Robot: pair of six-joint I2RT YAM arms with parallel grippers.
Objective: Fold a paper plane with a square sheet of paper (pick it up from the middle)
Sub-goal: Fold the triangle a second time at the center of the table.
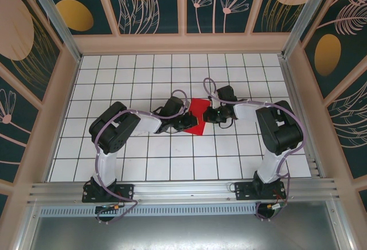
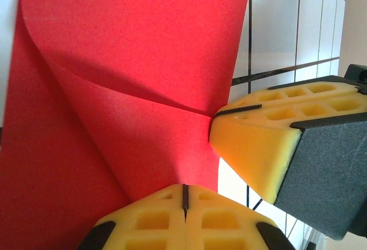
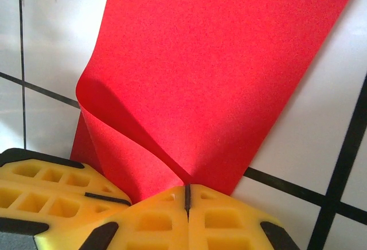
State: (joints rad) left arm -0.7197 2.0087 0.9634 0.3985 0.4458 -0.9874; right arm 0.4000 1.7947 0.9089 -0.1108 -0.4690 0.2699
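We see the red sheet of paper [image 2: 126,49] filling most of the frame, with a soft fold running from its upper left edge across to its right edge. At the sheet's lower edge the left gripper [image 2: 184,197] has its yellow fingers pressed together, with the paper pinched at their seam. At the sheet's right edge the right gripper [image 2: 221,117], jaws together, touches the paper where the fold ends. Beyond that right edge lies the white gridded table [image 2: 275,26].
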